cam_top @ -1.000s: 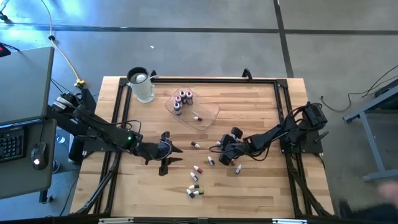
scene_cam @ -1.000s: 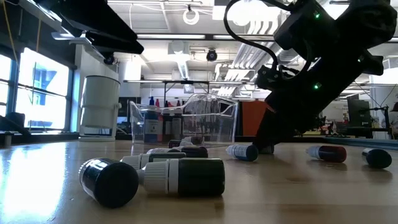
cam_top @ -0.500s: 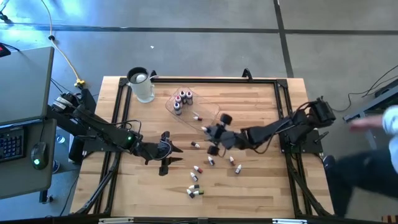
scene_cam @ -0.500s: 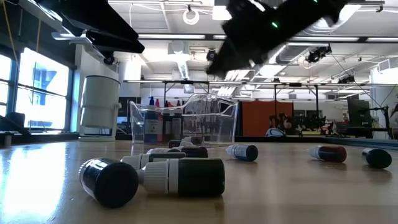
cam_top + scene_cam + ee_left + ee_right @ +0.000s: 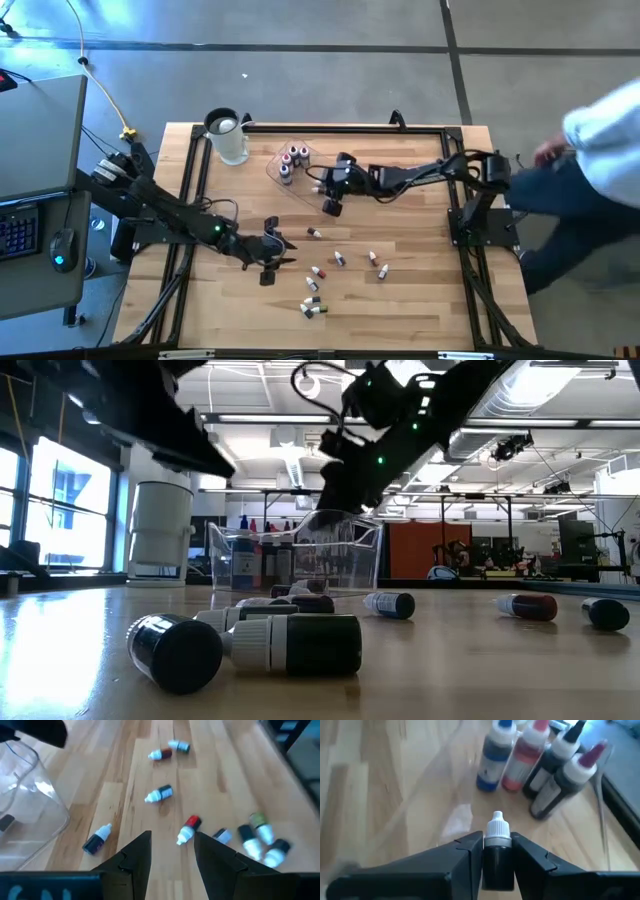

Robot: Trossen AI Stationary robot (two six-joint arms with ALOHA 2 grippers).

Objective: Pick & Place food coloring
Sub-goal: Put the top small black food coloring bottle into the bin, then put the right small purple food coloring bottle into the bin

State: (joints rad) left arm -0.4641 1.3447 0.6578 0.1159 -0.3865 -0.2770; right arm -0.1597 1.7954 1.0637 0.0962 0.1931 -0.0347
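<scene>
Open wood around a crowded table centre

Loose bottles [image 5: 340, 259] scatter from centre toward 6 o'clock; tray [image 5: 345, 185] and jug [image 5: 228, 137] block 11 to 12 o'clock; 3 o'clock side bare

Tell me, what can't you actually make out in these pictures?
- Bottle labels: too small in the high view, blurred in the right wrist view.
- Right gripper holds a dark bottle; the bottle's far side is out of view.
- Clear tray: the right arm covers part of it from above.
- The person: cut off by the edge.
</scene>
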